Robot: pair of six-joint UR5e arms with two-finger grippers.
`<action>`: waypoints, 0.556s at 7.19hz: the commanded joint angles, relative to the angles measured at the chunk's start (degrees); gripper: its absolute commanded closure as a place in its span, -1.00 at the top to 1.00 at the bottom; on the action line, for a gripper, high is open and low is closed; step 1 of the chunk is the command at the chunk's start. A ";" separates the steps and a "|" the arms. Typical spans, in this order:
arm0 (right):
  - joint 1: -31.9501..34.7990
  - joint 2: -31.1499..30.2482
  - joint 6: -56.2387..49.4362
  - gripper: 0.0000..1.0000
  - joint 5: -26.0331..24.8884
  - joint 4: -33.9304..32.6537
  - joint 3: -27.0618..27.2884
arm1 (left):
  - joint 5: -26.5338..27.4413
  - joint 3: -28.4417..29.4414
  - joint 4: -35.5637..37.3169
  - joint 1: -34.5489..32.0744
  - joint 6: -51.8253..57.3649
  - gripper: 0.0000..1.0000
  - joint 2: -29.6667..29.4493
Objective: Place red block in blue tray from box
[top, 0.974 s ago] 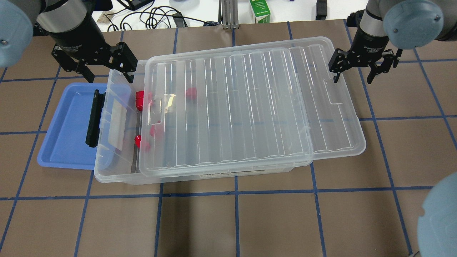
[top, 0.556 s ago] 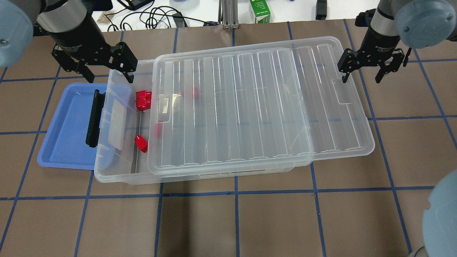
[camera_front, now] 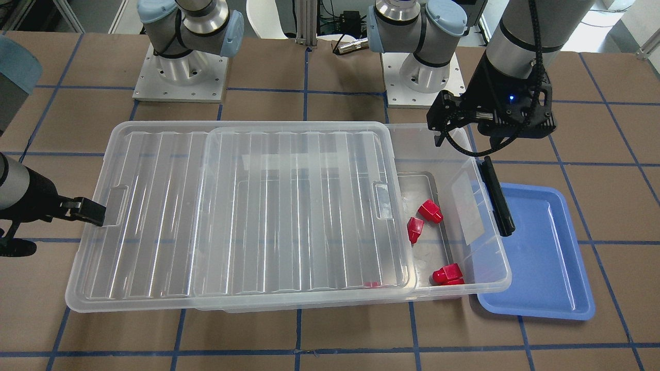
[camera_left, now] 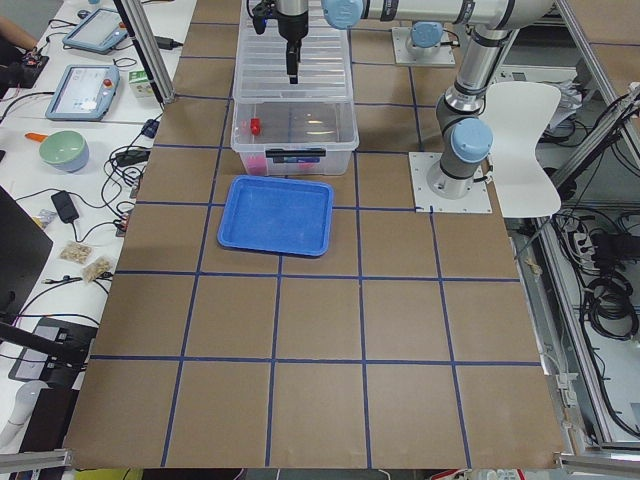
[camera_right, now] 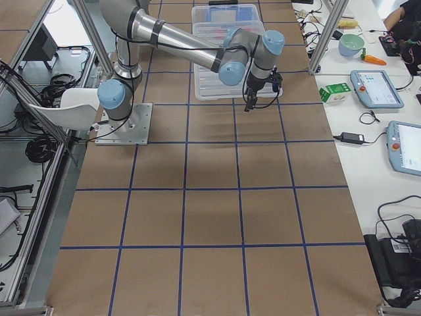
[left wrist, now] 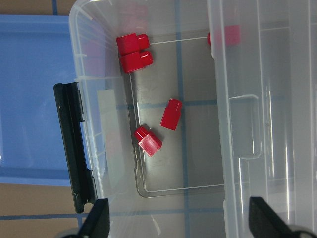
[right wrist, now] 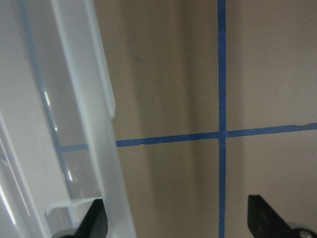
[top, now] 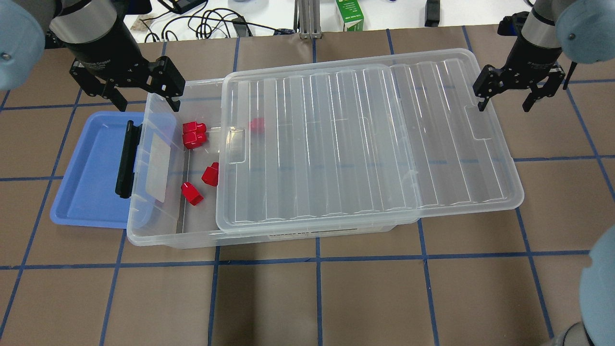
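My left gripper (top: 145, 101) hung wide open and empty over the box's (top: 158, 235) uncovered end. My right gripper (top: 504, 100) was spread wide too, holding nothing, with one finger at the clear lid's (top: 365, 144) end rim. Four red blocks (top: 192, 193) lay uncovered in the box, with the blue tray (top: 86, 182) just beside its handle end. The green carton's (top: 350, 14) print was unreadable. The brown table (top: 317, 298) carried a blue tape grid.

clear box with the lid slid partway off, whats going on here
The clear box has its lid shifted toward the robot's right, with the right gripper open at that end. Four red blocks lie uncovered; the left gripper hovers open above the exposed end. The blue tray holds nothing yet.
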 commanded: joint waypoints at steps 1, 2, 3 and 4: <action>-1.41 0.06 -1.49 1.00 0.05 -0.06 0.00 | 0.00 0.01 -0.02 0.00 0.00 1.00 0.07; -2.11 0.06 -2.19 1.00 -0.38 -0.06 0.00 | 0.00 -0.07 -0.02 0.00 0.00 1.00 0.07; -2.20 0.06 -3.85 1.00 -2.04 -0.06 0.00 | 0.00 0.01 -0.02 0.00 0.00 1.00 -0.02; -2.20 0.06 -3.86 1.00 -2.14 -0.06 0.00 | 0.00 0.02 -0.02 0.00 0.00 1.00 -0.02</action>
